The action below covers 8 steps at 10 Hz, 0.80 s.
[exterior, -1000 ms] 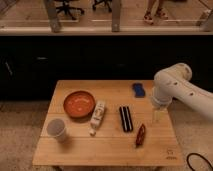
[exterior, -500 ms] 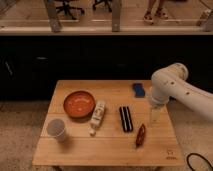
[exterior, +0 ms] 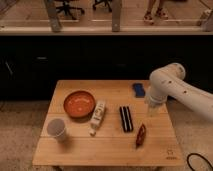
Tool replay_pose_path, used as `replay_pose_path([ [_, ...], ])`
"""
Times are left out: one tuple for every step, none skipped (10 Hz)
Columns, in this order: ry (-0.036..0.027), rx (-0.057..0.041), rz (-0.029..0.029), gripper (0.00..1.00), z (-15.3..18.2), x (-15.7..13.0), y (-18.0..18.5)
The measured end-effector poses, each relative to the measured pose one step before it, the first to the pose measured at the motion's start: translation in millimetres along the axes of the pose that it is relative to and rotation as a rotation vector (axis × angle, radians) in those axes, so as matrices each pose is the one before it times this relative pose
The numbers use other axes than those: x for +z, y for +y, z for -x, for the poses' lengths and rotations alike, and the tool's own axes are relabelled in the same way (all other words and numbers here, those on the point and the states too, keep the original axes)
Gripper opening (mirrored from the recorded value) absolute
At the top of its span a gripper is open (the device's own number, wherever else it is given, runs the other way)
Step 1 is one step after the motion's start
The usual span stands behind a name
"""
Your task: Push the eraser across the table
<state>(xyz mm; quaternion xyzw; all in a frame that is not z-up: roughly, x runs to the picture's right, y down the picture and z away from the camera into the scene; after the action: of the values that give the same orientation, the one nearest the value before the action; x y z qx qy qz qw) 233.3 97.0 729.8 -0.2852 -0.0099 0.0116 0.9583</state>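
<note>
The eraser (exterior: 126,119), a black oblong block with a pale lengthwise stripe, lies on the light-wood table (exterior: 110,147) right of centre, its long axis running front to back. My white arm (exterior: 170,85) reaches in from the right. The gripper (exterior: 151,109) hangs pointing down over the right part of the table. It is to the right of the eraser, a short gap apart, and is not touching it.
A small blue pad (exterior: 138,90) lies behind the gripper. A dark red slim object (exterior: 141,135) lies in front of it. A white bottle (exterior: 98,116), an orange bowl (exterior: 79,103) and a white cup (exterior: 57,129) stand left of the eraser. A dark counter stands behind the table.
My arm and gripper have shifted a little to the left, closer to the eraser. The eraser and the other objects have not moved.
</note>
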Motion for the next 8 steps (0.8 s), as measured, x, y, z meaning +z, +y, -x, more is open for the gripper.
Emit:
replay_pose_path([
  [-0.00051, 0.00225, 0.00238, 0.39, -0.77, 1.22, -0.29],
  [-0.00412, 0.00287, 0.00092, 0.27, 0.72, 1.24, -2.28],
  [-0.00494, 0.00350, 0.00378, 0.18, 0.39, 3.94, -2.14],
  [-0.00350, 0.00275, 0.00177, 0.10, -0.49, 5.25, -3.26],
  [-0.00779, 0.00175, 0.00480, 0.01, 2.31, 8.32, -5.95],
  [-0.00068, -0.00033, 0.00005, 0.00, 0.81, 1.38, -1.95],
  [-0.00057, 0.00346, 0.00263, 0.00, -0.81, 2.21, -1.57],
  [-0.00139, 0.00838, 0.00516, 0.00, -3.02, 2.48, -0.95],
])
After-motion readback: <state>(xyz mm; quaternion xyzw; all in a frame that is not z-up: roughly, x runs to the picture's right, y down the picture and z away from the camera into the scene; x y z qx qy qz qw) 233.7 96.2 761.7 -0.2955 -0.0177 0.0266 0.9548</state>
